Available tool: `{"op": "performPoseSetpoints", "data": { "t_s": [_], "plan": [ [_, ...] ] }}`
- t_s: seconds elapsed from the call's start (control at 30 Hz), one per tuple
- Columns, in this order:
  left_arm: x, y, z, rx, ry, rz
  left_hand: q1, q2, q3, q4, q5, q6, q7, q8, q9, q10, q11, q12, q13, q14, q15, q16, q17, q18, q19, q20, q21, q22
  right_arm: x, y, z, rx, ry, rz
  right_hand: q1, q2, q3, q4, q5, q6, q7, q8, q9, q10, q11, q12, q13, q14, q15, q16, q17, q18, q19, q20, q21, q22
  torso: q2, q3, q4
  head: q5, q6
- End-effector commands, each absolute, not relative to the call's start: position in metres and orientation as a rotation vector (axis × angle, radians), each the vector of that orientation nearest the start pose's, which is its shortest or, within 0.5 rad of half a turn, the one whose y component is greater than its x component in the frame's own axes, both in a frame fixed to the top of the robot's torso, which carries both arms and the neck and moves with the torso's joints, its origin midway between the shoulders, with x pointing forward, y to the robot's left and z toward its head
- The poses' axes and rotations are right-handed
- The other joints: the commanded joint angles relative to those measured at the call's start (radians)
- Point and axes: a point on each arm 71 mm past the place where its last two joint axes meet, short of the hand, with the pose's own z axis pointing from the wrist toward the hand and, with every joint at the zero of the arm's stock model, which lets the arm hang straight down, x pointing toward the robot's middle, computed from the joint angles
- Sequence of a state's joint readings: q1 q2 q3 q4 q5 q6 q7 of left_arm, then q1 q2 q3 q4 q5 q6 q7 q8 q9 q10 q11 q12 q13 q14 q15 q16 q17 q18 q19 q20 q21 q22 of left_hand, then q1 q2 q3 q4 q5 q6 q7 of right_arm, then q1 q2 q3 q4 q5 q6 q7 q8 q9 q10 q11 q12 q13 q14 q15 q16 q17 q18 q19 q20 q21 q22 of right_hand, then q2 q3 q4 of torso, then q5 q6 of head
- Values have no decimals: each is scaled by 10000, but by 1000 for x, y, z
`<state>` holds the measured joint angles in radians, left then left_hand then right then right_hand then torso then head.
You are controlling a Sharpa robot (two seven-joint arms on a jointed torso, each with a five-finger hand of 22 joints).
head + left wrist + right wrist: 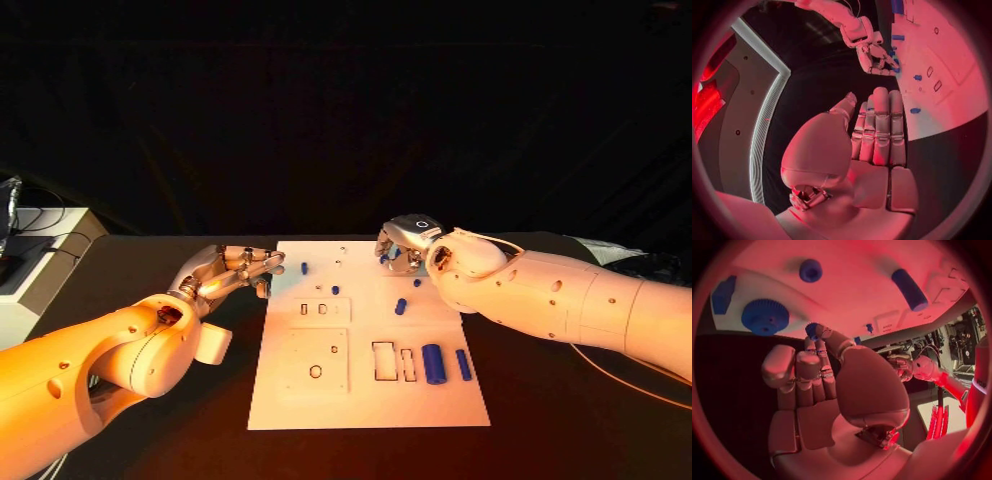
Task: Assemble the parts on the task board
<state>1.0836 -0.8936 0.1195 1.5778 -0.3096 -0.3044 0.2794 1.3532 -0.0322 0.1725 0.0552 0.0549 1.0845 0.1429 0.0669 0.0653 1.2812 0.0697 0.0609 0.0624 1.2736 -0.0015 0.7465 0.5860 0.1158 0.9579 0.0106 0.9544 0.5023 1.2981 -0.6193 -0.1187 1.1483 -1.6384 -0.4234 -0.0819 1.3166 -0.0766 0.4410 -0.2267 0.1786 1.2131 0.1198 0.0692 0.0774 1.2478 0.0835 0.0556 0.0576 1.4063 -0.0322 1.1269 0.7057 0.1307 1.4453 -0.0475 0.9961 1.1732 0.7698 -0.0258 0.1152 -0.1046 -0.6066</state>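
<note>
My bench (577, 420) is black. The white board (368, 400) lies flat on it at the middle, its long sides running away from me. A white box (36, 270) sits on the bench at the far left edge, with dark cables beside it. A pale cable (620, 375) trails across the right side.

The left arm comes in from about 8 o'clock, its left hand (235, 268) flat with fingers (881, 125) straight, side by side, holding nothing. The right arm enters from 4 o'clock; the right hand (405, 244) bends down, pinching a small blue gear (813, 329) at its fingertips.
</note>
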Motion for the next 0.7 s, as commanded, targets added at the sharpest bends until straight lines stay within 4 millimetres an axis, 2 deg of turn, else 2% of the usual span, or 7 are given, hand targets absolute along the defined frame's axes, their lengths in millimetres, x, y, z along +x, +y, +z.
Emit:
{"op": "performPoseSetpoints", "data": {
  "t_s": [0.03, 0.2, 0.63, 0.7],
  "plan": [
    [478, 214, -171, -8928, 15064, -14915, -65, 22, 8, 38, 9, -61, 7, -27, -4, -55, 2, 13, 6, -86, -8, 62, -9, 72, -72, -32, 32, 10, 556, -191, -160, -3044, 13549, 4234, 352, 501, 150, -49, -292, 103, -17, -45, 2, 615, -336, 41, 53, 39, -54, 44, 109, 120, -12, -45, 64, 166, 16, -12, 10, 14, 19],
    [478, 214, -171, -8933, 15064, -14915, -59, 32, 6, 42, 9, -53, 5, -27, -4, -61, 2, 12, 4, -89, -8, 76, -23, 74, -78, -31, 41, 10, 555, -187, -159, -2982, 13410, 4263, 380, 536, 170, -104, -618, 148, -32, -37, 5, 647, -355, 35, 50, 63, -61, 68, 231, 109, 13, -46, 72, 339, 34, -13, 15, 44, 43],
    [478, 213, -171, -8931, 15064, -14937, -33, 36, 13, 30, 11, -58, 9, -29, -5, -66, 1, 13, 4, -90, -9, 98, -46, 78, -84, -27, 56, 10, 561, -162, -154, -2728, 12786, 4326, 319, 518, 182, -167, -421, 146, -31, -40, 2, 644, -349, 35, 48, 88, -58, -45, 372, 118, 168, -41, -407, 911, 61, -33, 59, 123, 117],
    [477, 212, -171, -8923, 15068, -14957, -33, 36, 13, 30, 11, -58, 9, -29, -5, -66, 1, 13, 4, -90, -9, 98, -46, 78, -84, -27, 56, 10, 564, -157, -153, -2685, 12644, 4314, 311, 504, 184, -178, -363, 156, -35, -40, 4, 654, -352, 33, 48, 96, -62, -43, 388, 119, 200, -43, -458, 992, 66, -52, 88, 99, 126]
  ]
}}
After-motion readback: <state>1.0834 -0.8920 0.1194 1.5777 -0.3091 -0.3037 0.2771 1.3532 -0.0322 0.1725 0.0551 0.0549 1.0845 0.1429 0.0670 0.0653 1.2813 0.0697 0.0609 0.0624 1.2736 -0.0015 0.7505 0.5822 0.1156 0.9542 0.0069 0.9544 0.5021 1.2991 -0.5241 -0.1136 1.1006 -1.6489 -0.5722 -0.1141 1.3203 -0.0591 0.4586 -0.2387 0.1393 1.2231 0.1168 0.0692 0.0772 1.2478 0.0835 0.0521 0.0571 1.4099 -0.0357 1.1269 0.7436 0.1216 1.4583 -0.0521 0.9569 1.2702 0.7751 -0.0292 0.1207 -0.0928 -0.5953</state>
